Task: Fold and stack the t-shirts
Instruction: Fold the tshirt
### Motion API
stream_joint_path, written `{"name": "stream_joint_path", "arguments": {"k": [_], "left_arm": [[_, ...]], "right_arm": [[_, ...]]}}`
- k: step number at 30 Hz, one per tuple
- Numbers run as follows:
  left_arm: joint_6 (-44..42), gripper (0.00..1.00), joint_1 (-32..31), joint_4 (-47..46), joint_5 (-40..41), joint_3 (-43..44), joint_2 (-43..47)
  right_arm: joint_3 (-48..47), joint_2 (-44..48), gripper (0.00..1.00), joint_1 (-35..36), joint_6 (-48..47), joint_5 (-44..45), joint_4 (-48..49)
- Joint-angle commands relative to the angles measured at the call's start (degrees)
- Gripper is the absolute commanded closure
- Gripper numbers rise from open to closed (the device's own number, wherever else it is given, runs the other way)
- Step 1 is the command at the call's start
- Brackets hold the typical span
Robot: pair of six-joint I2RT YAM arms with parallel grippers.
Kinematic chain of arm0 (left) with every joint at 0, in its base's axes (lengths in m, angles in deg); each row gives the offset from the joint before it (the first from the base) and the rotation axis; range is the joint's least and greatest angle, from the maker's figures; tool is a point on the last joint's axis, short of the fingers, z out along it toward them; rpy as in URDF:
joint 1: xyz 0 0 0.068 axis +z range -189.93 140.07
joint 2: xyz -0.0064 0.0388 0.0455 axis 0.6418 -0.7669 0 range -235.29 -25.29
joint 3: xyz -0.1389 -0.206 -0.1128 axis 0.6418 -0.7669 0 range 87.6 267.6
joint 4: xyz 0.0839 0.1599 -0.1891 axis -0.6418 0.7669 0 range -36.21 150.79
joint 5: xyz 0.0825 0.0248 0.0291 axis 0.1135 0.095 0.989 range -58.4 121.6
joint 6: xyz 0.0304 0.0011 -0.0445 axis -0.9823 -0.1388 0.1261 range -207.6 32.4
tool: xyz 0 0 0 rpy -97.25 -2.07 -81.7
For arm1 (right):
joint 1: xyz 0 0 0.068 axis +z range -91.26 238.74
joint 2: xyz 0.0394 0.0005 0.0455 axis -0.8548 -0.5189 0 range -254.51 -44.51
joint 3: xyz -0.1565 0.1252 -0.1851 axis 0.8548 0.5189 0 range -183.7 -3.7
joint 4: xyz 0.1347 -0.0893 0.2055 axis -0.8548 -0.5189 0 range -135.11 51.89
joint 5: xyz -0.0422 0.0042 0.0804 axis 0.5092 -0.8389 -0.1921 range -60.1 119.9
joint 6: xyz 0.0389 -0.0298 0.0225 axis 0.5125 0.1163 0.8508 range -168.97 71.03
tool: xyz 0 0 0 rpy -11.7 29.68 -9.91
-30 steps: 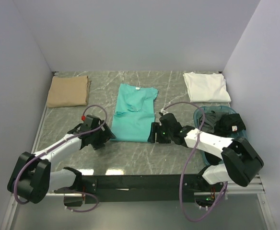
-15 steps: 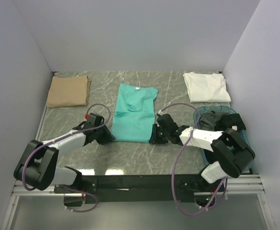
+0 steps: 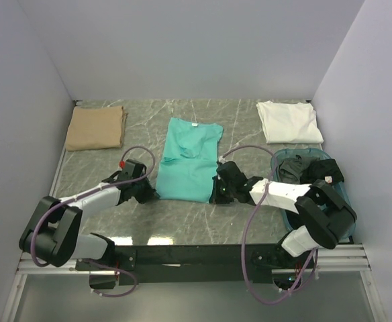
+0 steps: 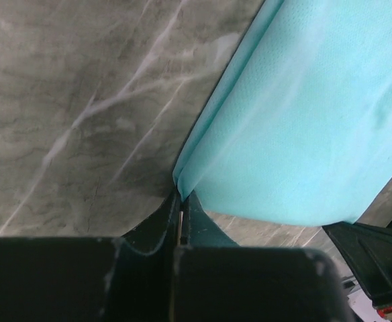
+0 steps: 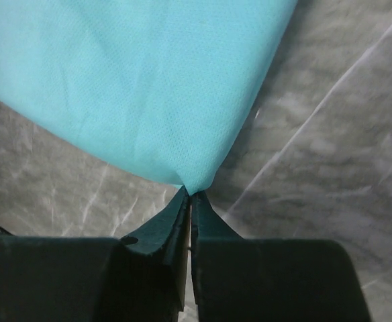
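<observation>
Top external view: left tool (image 3: 154,195) and right tool (image 3: 214,196) pinch corners of the teal t-shirt (image 3: 189,161); tan t-shirt (image 3: 95,127) and white t-shirt (image 3: 288,121) lie folded beyond (none stacked).

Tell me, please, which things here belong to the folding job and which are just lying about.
Job: teal t-shirt, tan t-shirt, white t-shirt, dark grey t-shirts.
Lying about: plastic tub holding the grey ones.

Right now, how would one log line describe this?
phase: grasp before fold | left claw: shut on teal t-shirt near-left hem corner | right claw: shut on near-right hem corner
</observation>
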Motion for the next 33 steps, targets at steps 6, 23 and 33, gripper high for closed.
{"name": "stream_joint_path", "arguments": {"k": [6, 23, 33], "left_arm": [[2.4, 0.99, -4.3, 10.5, 4.9, -6.6, 12.1], [8.7, 0.99, -10.4, 30.1, 14.6, 5.8, 40.4], [5.7, 0.99, -10.3, 26.2, 21.1, 17.0, 27.6]], "right_arm": [[3.3, 11.3, 0.95, 7.4, 1.2, 1.1, -8.4], [0.3, 32.2, 1.0, 13.2, -0.1, -12.4, -20.4], [-1.7, 31.6, 1.0, 5.4, -3.1, -22.3, -18.9]]}}
